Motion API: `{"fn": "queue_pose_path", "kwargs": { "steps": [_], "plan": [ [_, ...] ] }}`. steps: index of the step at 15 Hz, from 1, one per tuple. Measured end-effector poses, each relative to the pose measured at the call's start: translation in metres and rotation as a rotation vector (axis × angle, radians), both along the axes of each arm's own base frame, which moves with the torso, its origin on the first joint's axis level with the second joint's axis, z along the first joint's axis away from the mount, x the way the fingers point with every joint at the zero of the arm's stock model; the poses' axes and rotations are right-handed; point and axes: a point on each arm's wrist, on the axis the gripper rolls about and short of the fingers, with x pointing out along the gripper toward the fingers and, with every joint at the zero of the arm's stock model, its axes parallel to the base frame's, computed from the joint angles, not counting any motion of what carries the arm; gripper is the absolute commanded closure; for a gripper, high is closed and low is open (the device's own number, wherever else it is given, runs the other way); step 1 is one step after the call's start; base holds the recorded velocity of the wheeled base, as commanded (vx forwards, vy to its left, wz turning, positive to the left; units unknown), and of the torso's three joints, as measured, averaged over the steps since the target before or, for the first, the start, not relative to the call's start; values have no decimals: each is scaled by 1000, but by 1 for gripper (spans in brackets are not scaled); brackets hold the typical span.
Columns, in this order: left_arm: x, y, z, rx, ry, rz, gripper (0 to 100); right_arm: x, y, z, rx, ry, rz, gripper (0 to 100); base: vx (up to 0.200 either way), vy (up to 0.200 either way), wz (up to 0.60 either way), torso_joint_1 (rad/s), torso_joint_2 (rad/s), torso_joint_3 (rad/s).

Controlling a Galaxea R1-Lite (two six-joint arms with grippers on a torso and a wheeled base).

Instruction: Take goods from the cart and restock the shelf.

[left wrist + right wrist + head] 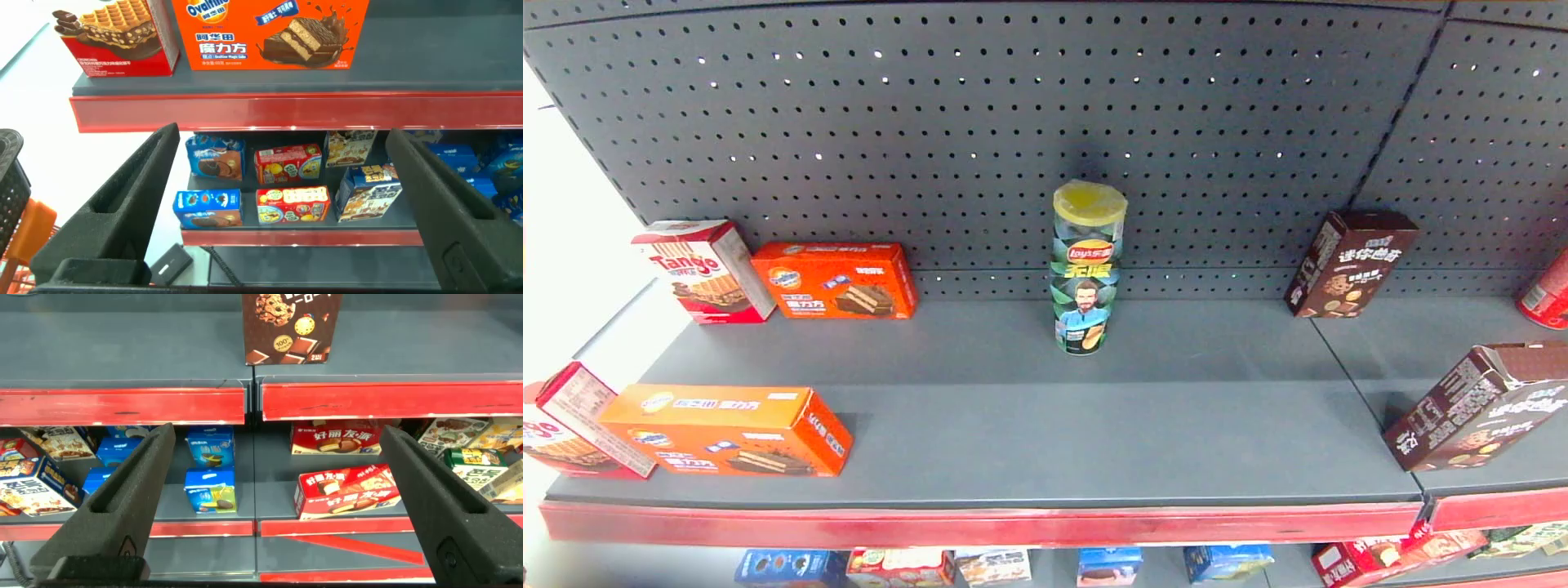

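Note:
A tall chips can (1089, 269) with a yellow lid stands upright at the middle back of the grey shelf (1045, 441). My left gripper (282, 135) is open and holds nothing, below and in front of the shelf's red front edge (294, 110); an orange chocolate-wafer box (270, 33) and a waffle box (114, 37) sit above that edge. My right gripper (278, 431) is also open and holds nothing, facing the red edge (384, 400) beneath a brown cookie box (292, 327).
Two orange boxes (833, 279) (727, 430) and two red-white wafer boxes (704, 271) (572, 425) stand at the shelf's left. Brown cookie boxes (1349, 263) (1470, 406) stand at the right. Lower shelves hold several snack boxes (286, 184) (347, 490). A black mesh basket edge (10, 192) shows beside the left gripper.

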Motion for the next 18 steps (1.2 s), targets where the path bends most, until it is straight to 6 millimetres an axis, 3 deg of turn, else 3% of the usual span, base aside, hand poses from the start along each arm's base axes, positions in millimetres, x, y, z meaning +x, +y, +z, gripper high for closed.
{"fn": "queue_pose_path", "kwargs": {
  "steps": [18],
  "plan": [
    [0, 0, 0, 0, 0, -2, 0, 0, 0, 0, 3, 0, -5, 0, 0, 0, 33, 0, 0, 0]
  ]
}}
